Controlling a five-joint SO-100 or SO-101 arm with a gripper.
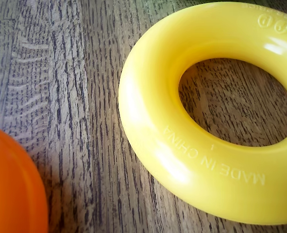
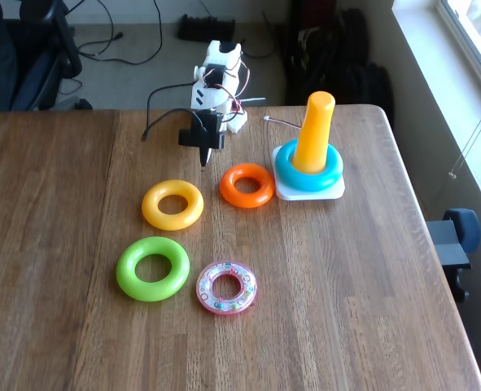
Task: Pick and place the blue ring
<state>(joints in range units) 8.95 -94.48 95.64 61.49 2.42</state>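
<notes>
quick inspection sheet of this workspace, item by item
surface: wooden table, bare grain.
job's things: blue ring sits around the orange-yellow peg on its white base.
clutter: yellow ring, orange ring, green ring, pink beaded ring, all flat and apart.
grippers: gripper points down behind the yellow ring; open or shut unclear.
cables: black cable behind the arm.
surroundings: chair, window.

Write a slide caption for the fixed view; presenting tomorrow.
Blue ring stacked on the peg; gripper above the table near yellow ring.
</notes>
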